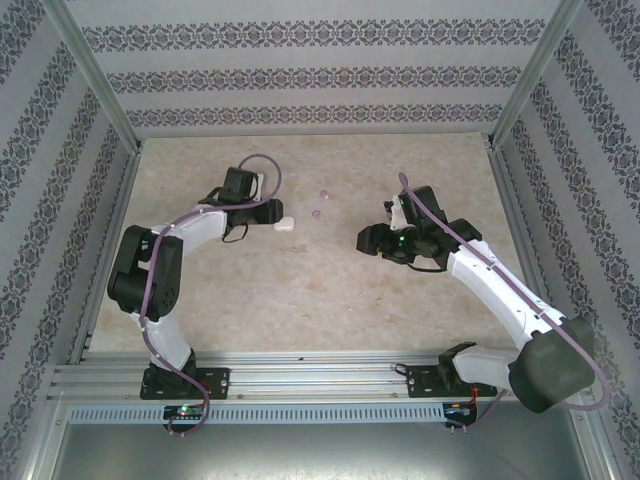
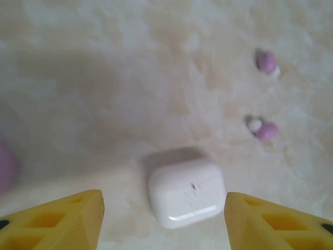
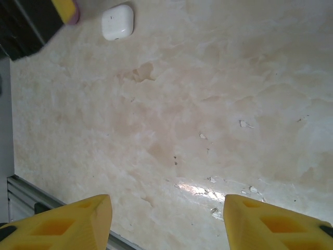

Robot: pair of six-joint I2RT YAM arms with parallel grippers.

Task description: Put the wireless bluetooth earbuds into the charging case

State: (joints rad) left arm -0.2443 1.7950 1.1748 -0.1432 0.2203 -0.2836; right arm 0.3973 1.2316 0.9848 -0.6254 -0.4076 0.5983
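Observation:
The charging case, a closed white rounded box, lies flat on the marble-patterned table. My left gripper is open. Its yellow fingers stand on either side of the case with a gap on the left side only. To the right of the case lie two pale purple earbuds, each with a small white piece touching it. From above, the case sits just off the left gripper, and the earbuds lie a little farther right. My right gripper hangs open over bare table, its fingers holding nothing.
A blurred purple shape sits at the left of the left wrist view, close to the left finger. The right gripper hovers right of centre. Patterned walls and metal posts enclose the table. An aluminium rail runs along the near edge.

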